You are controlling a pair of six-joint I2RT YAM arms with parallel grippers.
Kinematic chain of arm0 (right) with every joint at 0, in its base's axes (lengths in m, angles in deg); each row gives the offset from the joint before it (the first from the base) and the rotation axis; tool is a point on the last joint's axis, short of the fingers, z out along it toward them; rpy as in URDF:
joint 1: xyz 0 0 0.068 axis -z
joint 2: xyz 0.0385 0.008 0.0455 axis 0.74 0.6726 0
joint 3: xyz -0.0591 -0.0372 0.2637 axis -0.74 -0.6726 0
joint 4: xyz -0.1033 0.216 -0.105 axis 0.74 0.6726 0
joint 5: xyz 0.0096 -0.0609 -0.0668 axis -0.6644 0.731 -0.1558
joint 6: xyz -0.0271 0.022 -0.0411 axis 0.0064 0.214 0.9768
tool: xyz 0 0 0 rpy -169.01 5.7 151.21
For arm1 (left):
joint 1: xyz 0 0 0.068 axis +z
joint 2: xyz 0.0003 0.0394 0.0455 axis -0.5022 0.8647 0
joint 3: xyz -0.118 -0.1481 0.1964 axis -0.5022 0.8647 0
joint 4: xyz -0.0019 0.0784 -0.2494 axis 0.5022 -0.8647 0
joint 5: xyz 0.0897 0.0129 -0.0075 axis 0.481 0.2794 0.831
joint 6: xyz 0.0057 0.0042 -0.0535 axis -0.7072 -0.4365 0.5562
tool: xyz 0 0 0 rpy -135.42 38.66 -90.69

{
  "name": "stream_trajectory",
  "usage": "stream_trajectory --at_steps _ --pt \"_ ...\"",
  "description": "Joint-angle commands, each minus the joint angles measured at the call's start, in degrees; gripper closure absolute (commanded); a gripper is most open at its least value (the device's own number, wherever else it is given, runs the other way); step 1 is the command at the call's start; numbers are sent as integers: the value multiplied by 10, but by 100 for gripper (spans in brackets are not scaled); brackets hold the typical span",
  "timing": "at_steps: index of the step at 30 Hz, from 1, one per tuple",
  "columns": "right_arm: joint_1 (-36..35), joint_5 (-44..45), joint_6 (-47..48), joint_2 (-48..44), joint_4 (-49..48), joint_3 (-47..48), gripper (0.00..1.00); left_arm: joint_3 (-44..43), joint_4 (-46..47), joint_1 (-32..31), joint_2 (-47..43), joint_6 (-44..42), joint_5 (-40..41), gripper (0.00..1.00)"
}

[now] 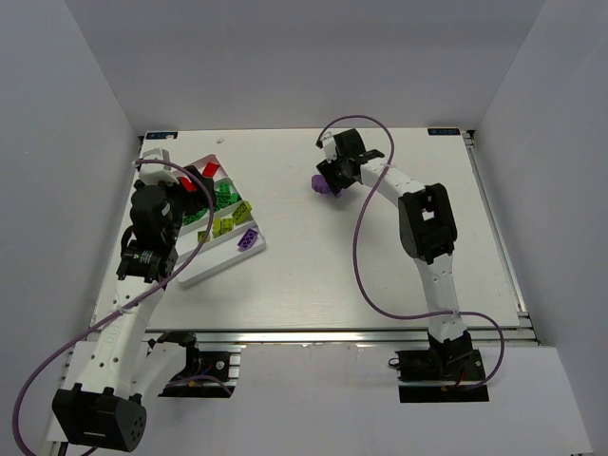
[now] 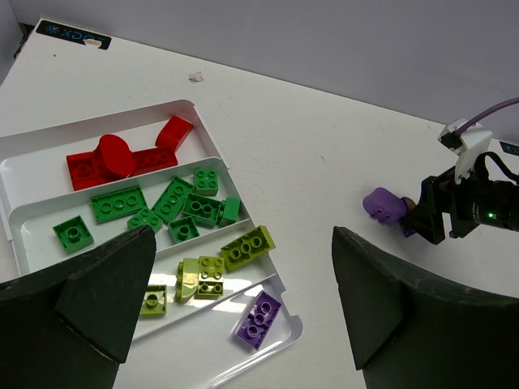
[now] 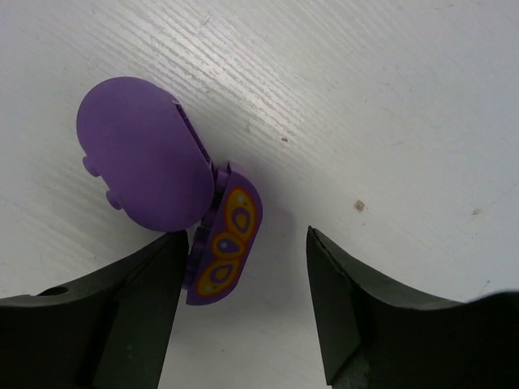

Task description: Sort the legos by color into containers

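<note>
Left gripper (image 2: 243, 235) spread wide over tray (image 2: 28, 174); right gripper (image 3: 247, 237) agape by purple bricks (image 3: 146, 162); corner label (image 2: 73, 34) unreadable.

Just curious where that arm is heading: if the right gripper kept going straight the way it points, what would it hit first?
Probably the small patterned purple piece, lying between the open jaws against the rounded purple brick; otherwise the table. Depth is hard to judge.

White table (image 1: 380, 247) w/ 1 white tray (image 1: 211, 264) at L, rounded purple lego (image 3: 146, 162) touching patterned purple piece (image 3: 227, 235), tiny scrap (image 2: 195, 77)
</note>
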Motion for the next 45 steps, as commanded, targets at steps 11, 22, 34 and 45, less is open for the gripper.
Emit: stream_trajectory --at_steps 11,22,34,45 --pt "8 -65 16 0 0 25 72 7 12 3 -4 -1 -9 2" --pt "-40 -286 73 -178 -51 -123 100 10 16 4 -16 -1 1 2" --pt "-170 -388 66 -70 15 47 100 20 27 4 -40 -2 19 2" --pt "-222 -403 -31 53 -17 160 87 26 36 4 -49 -3 18 2"
